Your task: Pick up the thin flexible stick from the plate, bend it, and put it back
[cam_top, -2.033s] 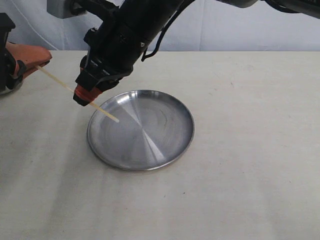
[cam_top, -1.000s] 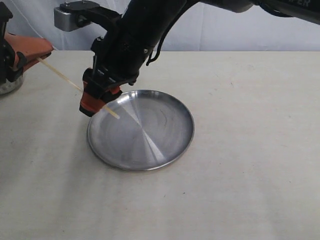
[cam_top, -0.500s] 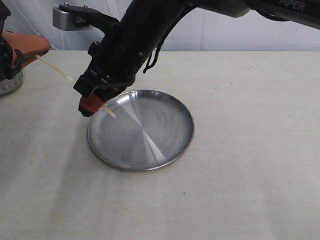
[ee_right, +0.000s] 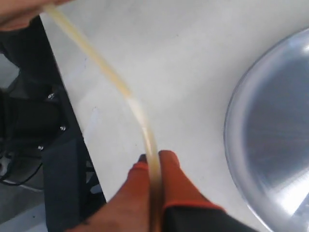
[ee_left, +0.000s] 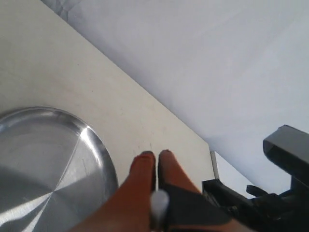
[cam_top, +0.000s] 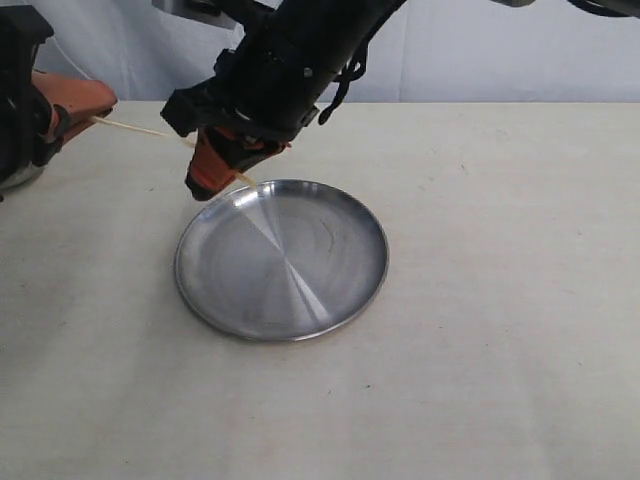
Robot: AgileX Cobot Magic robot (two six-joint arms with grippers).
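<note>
The steel plate (cam_top: 285, 280) lies on the table with nothing on it; its rim also shows in the wrist views (ee_left: 99, 150) (ee_right: 236, 140). The thin pale stick (cam_top: 145, 129) hangs in the air left of and behind the plate, held at both ends. My left gripper (cam_top: 100, 103) is shut on its far-left end; in that wrist view the orange fingertips (ee_left: 155, 155) are pressed together with a blurred pale stub (ee_left: 159, 205) between them. My right gripper (cam_top: 205, 180), reaching across, is shut on the other end. In the right wrist view the stick (ee_right: 123, 87) curves away from the gripper (ee_right: 153, 157).
The cream table edge (ee_right: 63, 96) runs close by the right gripper, with a black frame (ee_right: 43, 159) beyond it. A pale round object (cam_top: 12, 178) peeks out below the left arm. A white backdrop stands behind the table.
The right gripper has shifted and turned above the plate's far-left rim. The stick, straight and sloping down before, now runs flatter and is bowed. The left gripper shifted slightly.
</note>
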